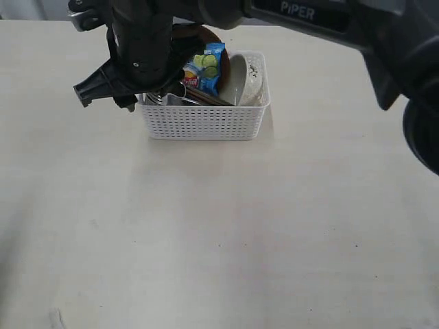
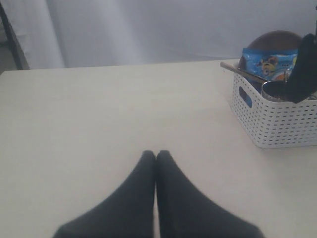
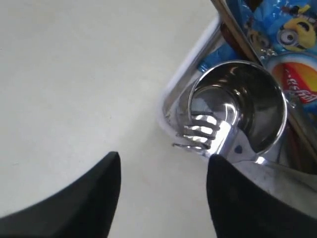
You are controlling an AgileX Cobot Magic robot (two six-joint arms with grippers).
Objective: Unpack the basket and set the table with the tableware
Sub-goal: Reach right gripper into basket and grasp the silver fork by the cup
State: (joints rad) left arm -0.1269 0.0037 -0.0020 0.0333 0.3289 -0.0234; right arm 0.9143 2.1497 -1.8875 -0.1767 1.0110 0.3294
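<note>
The steel cup (image 3: 237,106) stands in the end of the basket (image 1: 206,123) nearer the left arm, with the fork (image 3: 200,134) tines at its rim. Both look light, stiff and slick, so pinching the cup's thin wall at the rim seems the surest hold. The right pincer (image 3: 163,166) hangs over that corner, fingers apart and empty. The left pincer (image 2: 156,157) is pressed together, low over the table (image 1: 219,240), well apart from the basket.

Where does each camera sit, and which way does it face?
Exterior view: high, looking down on the table and basket; the right arm reaches over it.
Left wrist view: low over the table, facing along it toward the basket; shut left gripper shows.
Right wrist view: close above the basket's corner, facing cup and fork; open right gripper shows.
All three share the basket.
</note>
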